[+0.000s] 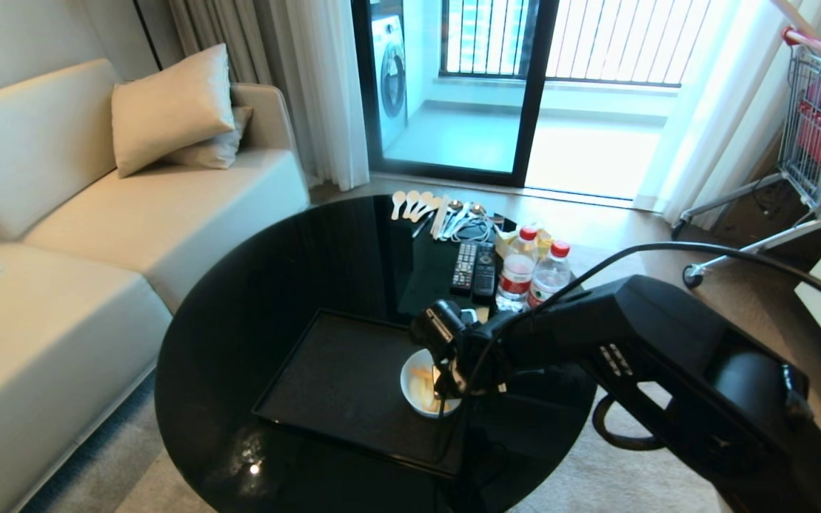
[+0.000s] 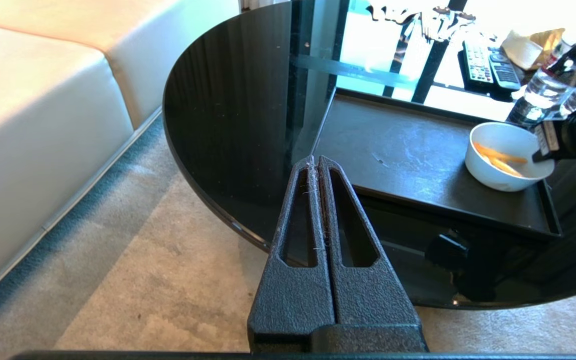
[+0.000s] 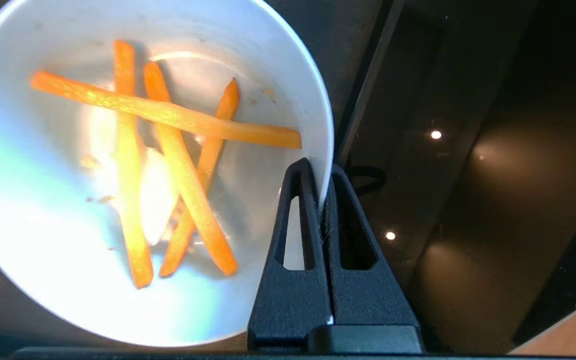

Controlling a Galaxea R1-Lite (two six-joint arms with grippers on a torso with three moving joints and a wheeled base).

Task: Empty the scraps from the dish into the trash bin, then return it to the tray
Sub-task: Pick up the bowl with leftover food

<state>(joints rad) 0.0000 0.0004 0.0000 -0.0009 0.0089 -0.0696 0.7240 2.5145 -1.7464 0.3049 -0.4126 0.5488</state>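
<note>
The dish [image 1: 421, 388] [image 2: 505, 157] [image 3: 93, 280], a small white bowl, stands on the right end of the matte black tray [image 1: 346, 385] [image 2: 418, 155]. The scraps [image 3: 168, 165] [image 2: 500, 159] are several orange sticks lying crossed inside it. My right gripper [image 3: 322, 172] [image 1: 446, 388] is shut on the dish's rim, one finger inside the bowl and one outside. My left gripper [image 2: 316, 161] is shut and empty, hanging low off the near left edge of the table. The trash bin is out of view.
The tray lies on a glossy black round table [image 1: 275, 285]. At the table's far side are two water bottles [image 1: 533, 274], two remotes [image 1: 473, 267] and several spoons [image 1: 425, 206]. A pale sofa [image 1: 61, 235] stands on the left, a shopping cart [image 1: 820, 121] at the far right.
</note>
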